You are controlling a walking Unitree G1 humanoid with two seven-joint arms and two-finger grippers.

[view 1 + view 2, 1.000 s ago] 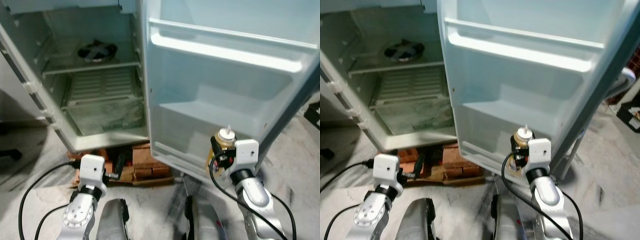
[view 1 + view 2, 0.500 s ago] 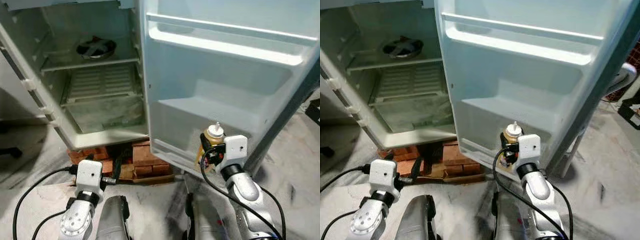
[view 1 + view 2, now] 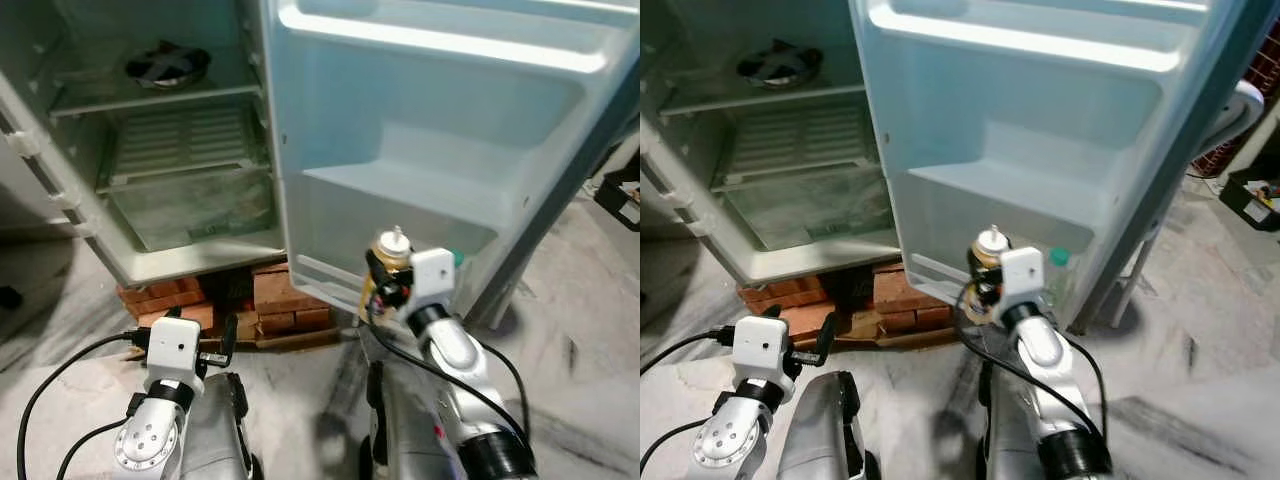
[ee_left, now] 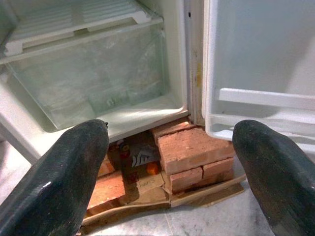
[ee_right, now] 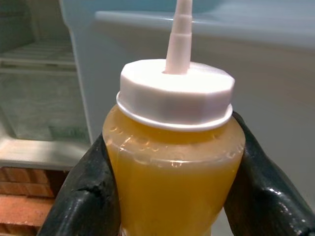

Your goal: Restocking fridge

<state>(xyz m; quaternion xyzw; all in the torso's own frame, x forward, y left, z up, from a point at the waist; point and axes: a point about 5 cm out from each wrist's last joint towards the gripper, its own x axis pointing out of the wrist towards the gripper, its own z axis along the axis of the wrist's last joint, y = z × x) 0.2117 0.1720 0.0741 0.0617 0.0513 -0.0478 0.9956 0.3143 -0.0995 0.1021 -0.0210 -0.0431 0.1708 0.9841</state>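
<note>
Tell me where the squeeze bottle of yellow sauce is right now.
The squeeze bottle is upright between the right gripper's fingers, on the robot's right, in front of the lowest shelf of the open fridge door.

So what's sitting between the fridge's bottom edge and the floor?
A stack of red bricks on flattened cardboard props up the fridge, seen in the left wrist view.

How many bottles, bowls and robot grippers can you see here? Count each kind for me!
Squeeze bottles of yellow sauce: 1
Green-capped bottles in the door shelf: 1
Dark bowls on the fridge shelf: 1
Grippers: 2, the left gripper and the right gripper
Total: 5
</note>
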